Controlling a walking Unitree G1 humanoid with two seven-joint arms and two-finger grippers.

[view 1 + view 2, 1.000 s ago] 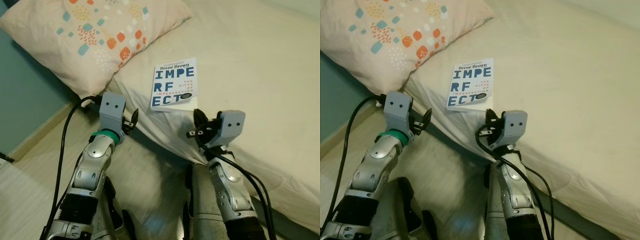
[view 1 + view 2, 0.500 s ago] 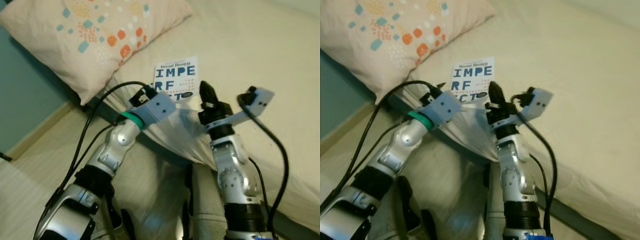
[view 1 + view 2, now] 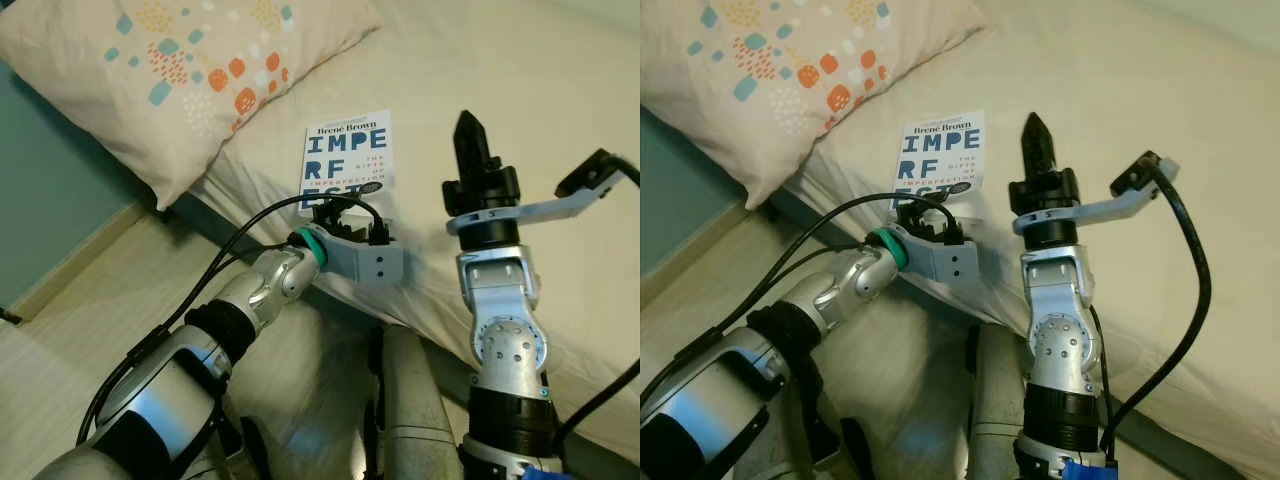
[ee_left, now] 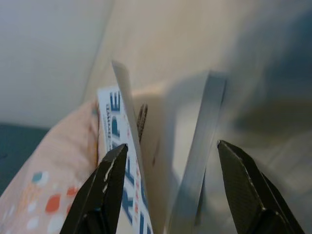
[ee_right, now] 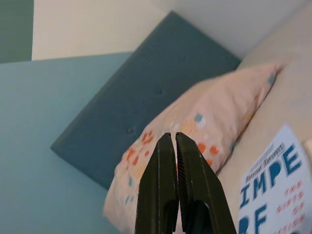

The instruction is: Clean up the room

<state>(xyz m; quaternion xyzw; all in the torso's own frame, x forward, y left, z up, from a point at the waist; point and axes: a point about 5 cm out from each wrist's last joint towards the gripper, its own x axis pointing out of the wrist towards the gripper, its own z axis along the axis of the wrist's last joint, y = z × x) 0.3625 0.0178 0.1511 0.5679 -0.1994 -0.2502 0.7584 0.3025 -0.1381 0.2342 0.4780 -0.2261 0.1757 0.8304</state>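
I see the pillow [image 3: 190, 75] at the far left, at the head of the bed [image 3: 520, 90], with a blue headboard [image 5: 141, 107] behind it. The floor [image 3: 90, 300] runs beside the bed at left.

The book [image 3: 346, 160] lies flat on the bed, cover up, near the bed's edge and just beside the pillow's corner.

My left hand [image 4: 168, 195] is at the book's near edge. In the left wrist view its fingers [image 4: 105, 190] are spread apart, released, with the book's edge standing between them; one finger lies against the cover side. I cannot tell whether either finger presses on the book. A black cable [image 3: 215, 285] loops along the left arm.

My right hand [image 3: 470, 135] is raised over the bed to the right of the book, pointing up and away from me, apart from the book. Its fingers [image 5: 163, 195] are clenched together, grasping nothing.
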